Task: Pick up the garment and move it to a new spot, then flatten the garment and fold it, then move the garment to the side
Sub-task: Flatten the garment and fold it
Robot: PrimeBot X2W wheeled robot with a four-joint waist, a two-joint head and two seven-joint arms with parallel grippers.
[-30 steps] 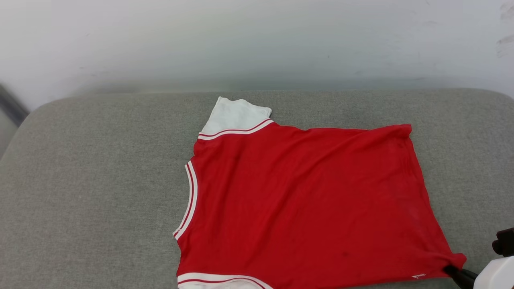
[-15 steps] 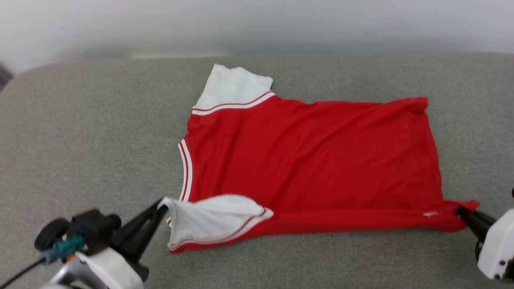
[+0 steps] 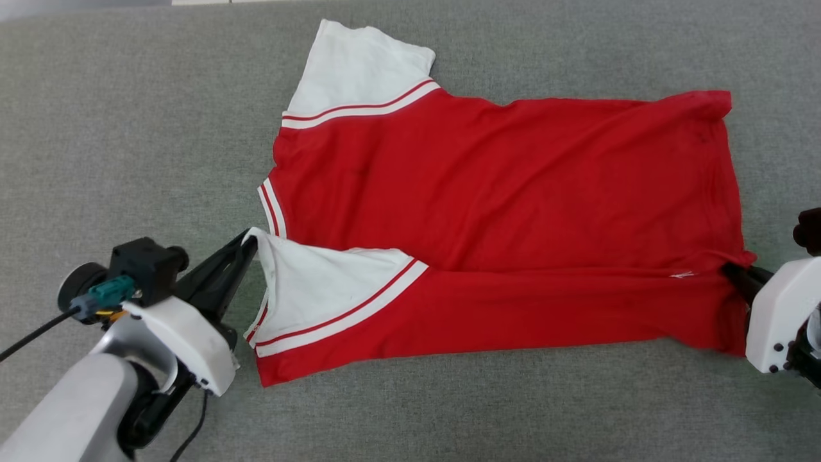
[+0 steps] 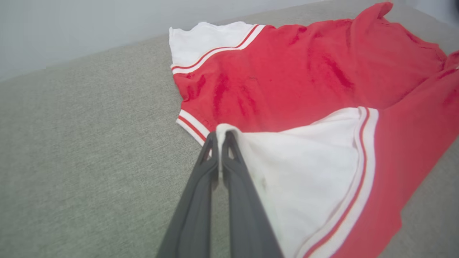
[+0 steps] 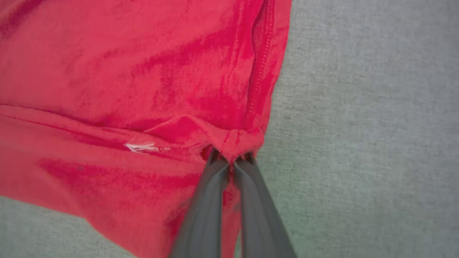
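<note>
Two grippers: left gripper (image 3: 250, 239) toward the left end of the grey cushion (image 3: 128, 128), right gripper (image 3: 731, 273) toward its right end, both on its near half.
Left fingers: clenched on the tip of the near white sleeve (image 3: 314, 282).
Right fingers: clamped on the near hem corner (image 5: 236, 139), cloth bunched at the tips.
Step in hand (judged): lengthwise fold, near side laid over the body.
To do it well: carry both ends toward the cushion's far edge level and together; hold the span taut so the crease runs straight; set the cloth down before letting go.
Near flap: red strip turned over, sleeve and striped trim on top.
Jersey (image 3: 500, 192): across the cushion's middle, neck toward the left end, hem toward the right; plain red face up, lightly creased.
Far sleeve (image 3: 359, 64): white, flat, toward the cushion's far edge.
</note>
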